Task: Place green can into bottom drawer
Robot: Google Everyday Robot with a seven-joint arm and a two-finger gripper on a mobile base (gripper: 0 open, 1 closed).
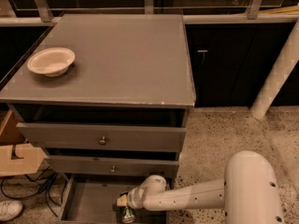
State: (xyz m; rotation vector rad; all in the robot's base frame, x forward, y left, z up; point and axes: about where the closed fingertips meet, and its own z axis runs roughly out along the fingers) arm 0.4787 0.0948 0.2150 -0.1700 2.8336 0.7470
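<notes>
Reaching below the grey cabinet [121, 59] into the open bottom drawer [91, 203], the gripper [122, 201] sits at the top of the green can [127, 214] at the drawer's near right. It grips the can; best to seat the can upright before releasing.

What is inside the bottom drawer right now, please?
The green can, low in the bottom drawer, with the gripper at its top. The arm covers the drawer's right side, so that part cannot be seen.
</notes>
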